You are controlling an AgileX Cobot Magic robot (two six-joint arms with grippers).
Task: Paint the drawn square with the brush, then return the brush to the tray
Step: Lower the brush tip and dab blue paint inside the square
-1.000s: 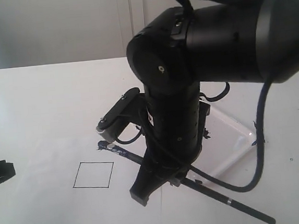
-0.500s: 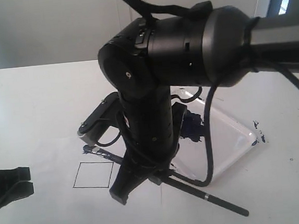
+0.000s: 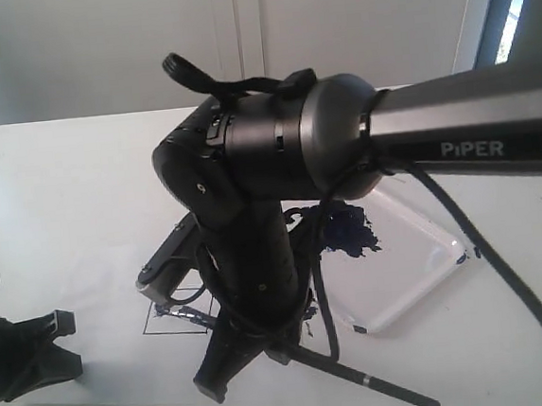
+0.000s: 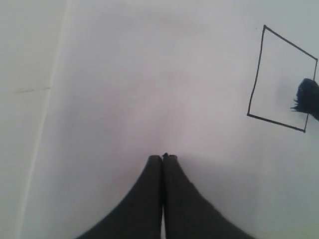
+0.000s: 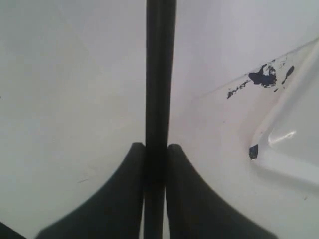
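Observation:
The drawn square (image 4: 281, 79) is a thin black outline on the white paper, its centre white. In the exterior view the square (image 3: 172, 318) is partly hidden behind my right arm. The brush (image 3: 392, 390) slants down to the lower right, and its blue tip (image 4: 306, 97) sits at one side of the square. My right gripper (image 5: 156, 147) is shut on the black brush handle (image 5: 160, 74). My left gripper (image 4: 163, 157) is shut and holds nothing, resting over the paper left of the square. The tray (image 3: 419, 266), with its dark blue blotch, lies to the right of my right arm.
The white paper sheet (image 3: 89, 295) covers the near table. My right arm (image 3: 249, 167) fills the middle of the exterior view. Blue specks (image 5: 264, 74) mark the table beside a tray corner (image 5: 291, 149). My left gripper's body (image 3: 29, 362) sits at the lower left.
My right arm has swung left with the brush, bringing the tip from the square's upper right down onto it. My left gripper has edged further into the exterior view.

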